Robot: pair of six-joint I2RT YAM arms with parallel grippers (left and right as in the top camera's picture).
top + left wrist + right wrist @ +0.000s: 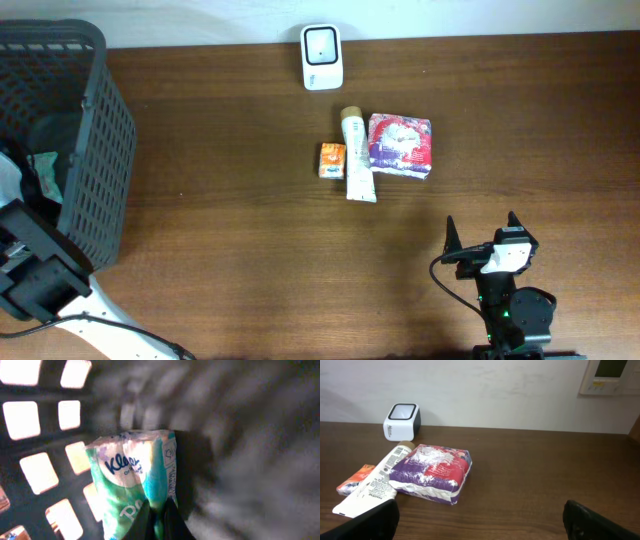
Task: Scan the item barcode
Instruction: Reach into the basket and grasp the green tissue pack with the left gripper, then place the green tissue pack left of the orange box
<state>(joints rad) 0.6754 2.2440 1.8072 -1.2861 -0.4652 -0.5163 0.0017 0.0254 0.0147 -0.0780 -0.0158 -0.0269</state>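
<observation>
Teal tissue pack [131, 472] is pinched in our left gripper [159, 509] inside the basket [100, 130], right gripper [482, 225] wide; next we likely let go of it and leave it in the basket.

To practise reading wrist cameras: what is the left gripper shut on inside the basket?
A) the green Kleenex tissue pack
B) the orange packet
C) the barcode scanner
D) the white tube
A: the left wrist view shows the left gripper pinching the edge of the green Kleenex tissue pack, with the mesh wall of the basket behind it.
</observation>
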